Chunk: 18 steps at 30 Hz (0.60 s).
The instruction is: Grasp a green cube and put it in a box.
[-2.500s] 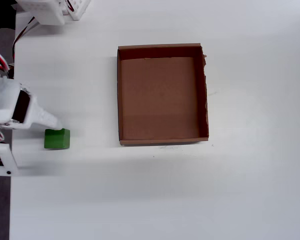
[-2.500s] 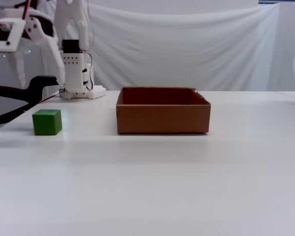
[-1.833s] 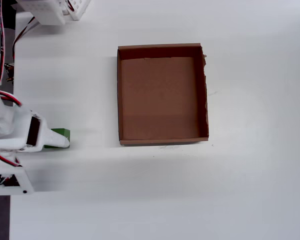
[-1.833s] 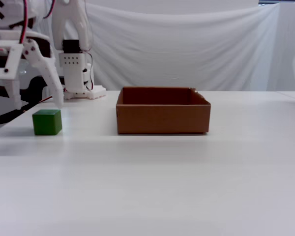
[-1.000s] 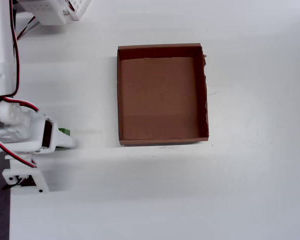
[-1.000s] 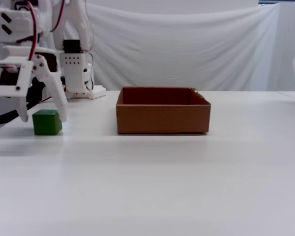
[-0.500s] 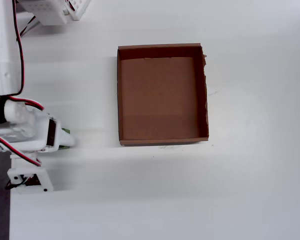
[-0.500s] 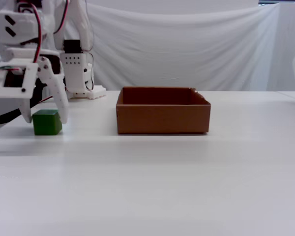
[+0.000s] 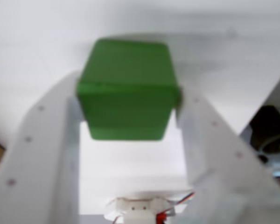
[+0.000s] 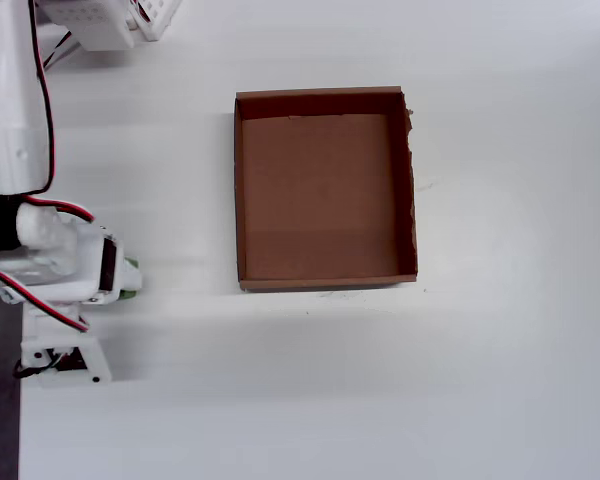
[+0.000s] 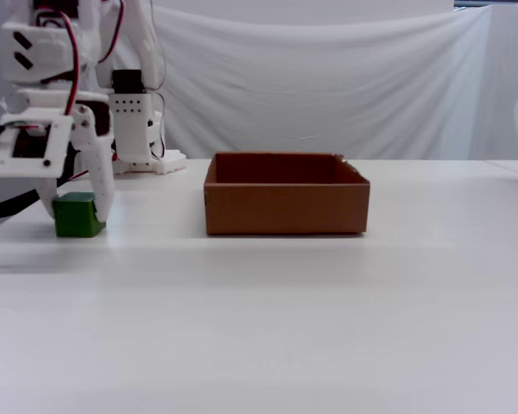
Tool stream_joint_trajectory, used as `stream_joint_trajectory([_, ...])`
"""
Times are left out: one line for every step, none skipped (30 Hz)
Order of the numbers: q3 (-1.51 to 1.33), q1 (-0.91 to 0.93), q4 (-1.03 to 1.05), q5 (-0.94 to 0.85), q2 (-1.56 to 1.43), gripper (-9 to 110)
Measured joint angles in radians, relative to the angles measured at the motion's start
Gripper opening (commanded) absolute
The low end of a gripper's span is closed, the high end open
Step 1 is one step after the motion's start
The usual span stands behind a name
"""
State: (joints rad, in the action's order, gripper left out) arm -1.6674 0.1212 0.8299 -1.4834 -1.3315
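Observation:
The green cube (image 9: 128, 100) fills the wrist view, held between two white fingers (image 9: 46, 140) that touch its left and right faces. In the fixed view the cube (image 11: 78, 220) rests on the white table at far left, with my gripper (image 11: 76, 211) shut on it from above. From overhead only a green sliver of the cube (image 10: 131, 279) shows beside the gripper (image 10: 120, 280). The box (image 10: 325, 285), an empty brown cardboard tray, sits near the table's middle, well to the right of the cube. In the fixed view the box (image 11: 285, 207) stands about a box-width right of the cube.
The arm's white base (image 10: 100, 20) stands at the top left corner overhead, behind the cube in the fixed view (image 11: 138, 129). The table's left edge (image 10: 0, 420) lies just beside the gripper. A white cloth (image 11: 328, 78) hangs behind the table.
The gripper swung over the cube, came down around it, and its fingers closed onto the sides. The cube shifted slightly left in the fixed view.

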Motion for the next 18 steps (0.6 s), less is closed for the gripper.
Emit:
stream_joint_trajectory([0.000, 0.000, 0.000, 0.000, 0.000, 17])
stream_joint_trajectory([0.000, 0.000, 0.000, 0.002, 0.000, 17])
stream_joint_trajectory([0.000, 0.000, 0.000, 0.005, 0.000, 16])
stream_joint_trajectory([0.000, -0.005, 0.000, 0.005, 0.000, 16])
stream_joint_trajectory([0.000, -0.005, 0.000, 0.005, 0.000, 16])
stream_joint_trajectory([0.000, -0.005, 0.000, 0.005, 0.000, 15])
stream_joint_trajectory([0.000, -0.006, 0.000, 0.006, 0.002, 15])
stream_joint_trajectory([0.000, -0.008, 0.000, 0.008, 0.003, 15])
stream_joint_trajectory([0.000, -0.008, 0.000, 0.009, 0.003, 15])
stream_joint_trajectory([0.000, -0.008, 0.000, 0.009, 0.006, 15])
stream_joint_trajectory([0.002, -0.008, 0.000, 0.009, 0.008, 15])
stream_joint_trajectory([0.002, -0.008, 0.000, 0.009, 0.008, 15])
stream_joint_trajectory([0.002, -0.008, 0.000, 0.009, 0.008, 15])
stream_joint_trajectory([0.002, -0.008, 0.000, 0.009, 0.008, 15])
stream_joint_trajectory([0.002, -0.008, 0.000, 0.009, 0.008, 15])
stream_joint_trajectory([0.002, -0.008, 0.000, 0.009, 0.008, 15])
stream_joint_trajectory([0.002, -0.008, 0.000, 0.009, 0.008, 15])
stream_joint_trajectory([0.002, -0.008, 0.003, 0.009, 0.008, 14])
